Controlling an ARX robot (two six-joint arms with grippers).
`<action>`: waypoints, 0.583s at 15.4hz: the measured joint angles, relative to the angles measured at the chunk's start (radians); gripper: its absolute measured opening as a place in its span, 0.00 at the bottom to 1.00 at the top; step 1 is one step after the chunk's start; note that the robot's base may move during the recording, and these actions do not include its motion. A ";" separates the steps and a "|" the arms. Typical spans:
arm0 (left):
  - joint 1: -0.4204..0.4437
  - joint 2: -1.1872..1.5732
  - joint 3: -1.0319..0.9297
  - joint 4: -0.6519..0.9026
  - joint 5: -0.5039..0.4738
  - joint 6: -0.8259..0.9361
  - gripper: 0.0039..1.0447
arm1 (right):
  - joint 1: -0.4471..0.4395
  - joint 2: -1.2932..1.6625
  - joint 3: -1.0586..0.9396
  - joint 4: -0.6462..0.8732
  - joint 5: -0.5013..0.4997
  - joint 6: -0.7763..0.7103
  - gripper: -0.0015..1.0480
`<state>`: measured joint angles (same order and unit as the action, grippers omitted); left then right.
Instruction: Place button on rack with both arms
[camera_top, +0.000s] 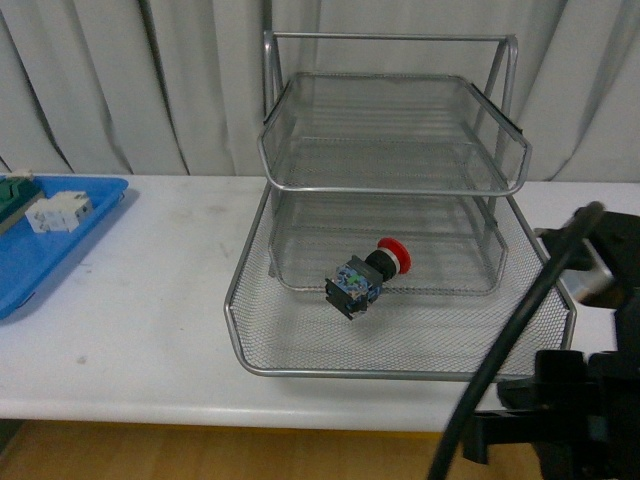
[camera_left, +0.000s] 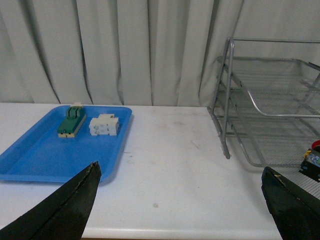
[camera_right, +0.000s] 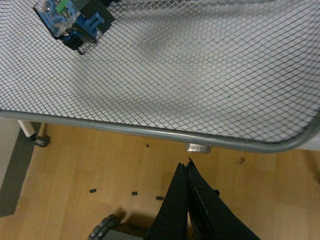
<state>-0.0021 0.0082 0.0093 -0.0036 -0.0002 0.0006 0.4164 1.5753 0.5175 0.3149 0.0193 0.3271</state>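
The button (camera_top: 366, 273) lies on its side in the pulled-out bottom tray of the silver wire rack (camera_top: 300, 365), red cap toward the back right. Its blue-green body shows in the right wrist view (camera_right: 74, 20) and at the edge of the left wrist view (camera_left: 313, 161). My right gripper (camera_right: 186, 165) is shut and empty, below the tray's front rim (camera_right: 150, 131), over the wooden floor. My left gripper (camera_left: 182, 172) is wide open and empty over bare table, left of the rack (camera_left: 227, 100). Part of the right arm (camera_top: 590, 400) shows at the front right.
A flat blue tray (camera_top: 40, 250) at the far left holds a white block (camera_top: 58, 211) and a green flat component (camera_left: 71, 122). White curtains hang behind the table. The table's front edge (camera_top: 150, 405) runs below the rack.
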 joint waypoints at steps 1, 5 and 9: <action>0.000 0.000 0.000 0.000 0.000 0.000 0.94 | 0.006 0.017 0.010 0.000 0.002 0.011 0.02; 0.000 0.000 0.000 0.000 0.000 0.000 0.94 | 0.043 0.136 0.076 0.028 0.007 0.057 0.02; 0.000 0.000 0.000 0.000 0.000 0.000 0.94 | 0.074 0.291 0.206 -0.003 0.024 0.068 0.02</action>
<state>-0.0021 0.0082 0.0093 -0.0036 -0.0002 0.0006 0.4908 1.8664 0.7235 0.3122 0.0433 0.3946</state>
